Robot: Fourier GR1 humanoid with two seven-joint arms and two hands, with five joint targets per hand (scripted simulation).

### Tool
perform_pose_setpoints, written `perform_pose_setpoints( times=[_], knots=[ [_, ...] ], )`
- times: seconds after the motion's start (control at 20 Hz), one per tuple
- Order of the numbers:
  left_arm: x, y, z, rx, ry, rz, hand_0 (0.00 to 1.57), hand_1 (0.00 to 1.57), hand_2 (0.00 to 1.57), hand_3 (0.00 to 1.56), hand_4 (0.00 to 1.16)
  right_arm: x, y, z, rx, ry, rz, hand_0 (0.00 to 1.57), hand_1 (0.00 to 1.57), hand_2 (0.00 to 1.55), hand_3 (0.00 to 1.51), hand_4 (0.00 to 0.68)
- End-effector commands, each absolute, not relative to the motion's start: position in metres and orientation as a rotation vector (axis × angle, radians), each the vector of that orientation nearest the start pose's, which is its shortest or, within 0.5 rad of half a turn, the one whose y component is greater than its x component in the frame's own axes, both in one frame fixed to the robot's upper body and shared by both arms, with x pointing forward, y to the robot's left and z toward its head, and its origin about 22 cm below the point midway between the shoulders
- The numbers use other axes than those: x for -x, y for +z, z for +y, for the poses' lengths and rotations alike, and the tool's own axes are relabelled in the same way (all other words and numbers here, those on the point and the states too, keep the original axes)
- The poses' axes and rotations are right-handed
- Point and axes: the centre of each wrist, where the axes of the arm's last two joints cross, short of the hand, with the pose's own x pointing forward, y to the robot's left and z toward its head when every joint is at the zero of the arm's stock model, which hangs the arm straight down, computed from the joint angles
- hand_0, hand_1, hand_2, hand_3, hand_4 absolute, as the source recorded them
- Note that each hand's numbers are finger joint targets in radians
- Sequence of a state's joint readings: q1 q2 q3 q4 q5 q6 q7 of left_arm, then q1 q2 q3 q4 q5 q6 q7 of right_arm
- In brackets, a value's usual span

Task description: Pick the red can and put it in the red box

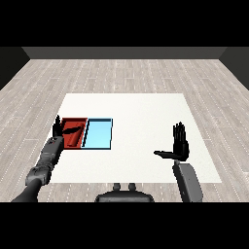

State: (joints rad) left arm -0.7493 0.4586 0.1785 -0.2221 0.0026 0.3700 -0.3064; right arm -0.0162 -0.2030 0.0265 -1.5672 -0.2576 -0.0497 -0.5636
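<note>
Where left robot hand [58,128] hovers, red tray [74,139]

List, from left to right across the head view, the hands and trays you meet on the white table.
Left hand → red tray → light blue tray → right hand. A red can can be made out in the red tray.

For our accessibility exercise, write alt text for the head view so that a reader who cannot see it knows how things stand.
The robot's left hand hovers open over the red tray, which lies beside a light blue tray on the left of a white table. Its right hand is raised open over the table's right side. A red can is visible in the red tray.
</note>
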Motion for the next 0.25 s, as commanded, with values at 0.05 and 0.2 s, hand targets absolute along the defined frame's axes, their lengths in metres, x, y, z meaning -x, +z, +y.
perform_pose_setpoints(
  times=[0.05,0.2],
  knots=[
    [-0.381,0.010,0.362,-0.578,0.221,-1.770,0.00,0.00,0.00,0.00,0.00,-0.245,0.015,-0.263,-0.066,-0.081,-2.139,0.00,0.00,0.00,0.00,0.000],
    [-0.383,0.002,0.328,-0.453,0.197,-1.939,0.00,0.00,0.00,0.00,0.00,-0.238,0.015,-0.265,-0.067,-0.039,-2.130,0.00,0.00,0.00,0.00,0.000]
  ],
)
